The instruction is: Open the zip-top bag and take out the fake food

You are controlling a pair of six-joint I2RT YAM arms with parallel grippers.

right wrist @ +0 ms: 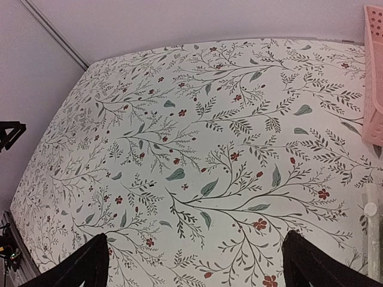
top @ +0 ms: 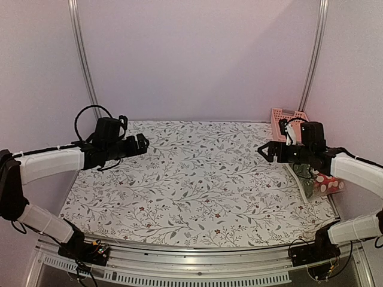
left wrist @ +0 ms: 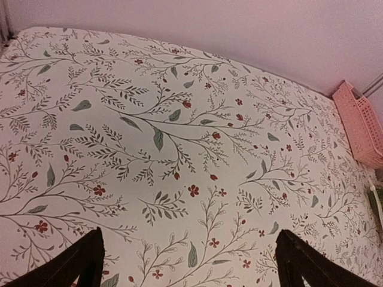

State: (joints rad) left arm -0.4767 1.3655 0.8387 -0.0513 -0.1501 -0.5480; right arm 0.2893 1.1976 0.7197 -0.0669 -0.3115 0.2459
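Observation:
The clear zip-top bag [top: 315, 178] lies on the floral tablecloth at the right edge, partly under my right arm. Red fake food [top: 328, 184] and some green show through it. A pale strip of the bag [right wrist: 371, 230] shows at the right edge of the right wrist view. My right gripper [top: 267, 150] is open and empty, held above the cloth just left of the bag; its dark fingers [right wrist: 320, 266] stand wide apart. My left gripper [top: 142, 143] is open and empty above the far left of the cloth, with its fingers [left wrist: 75, 266] wide apart.
A pink slatted basket [top: 286, 118] stands at the back right corner, just behind the bag; it also shows in the left wrist view [left wrist: 361, 124] and the right wrist view [right wrist: 374, 78]. Pale walls and metal posts enclose the table [top: 197, 179].

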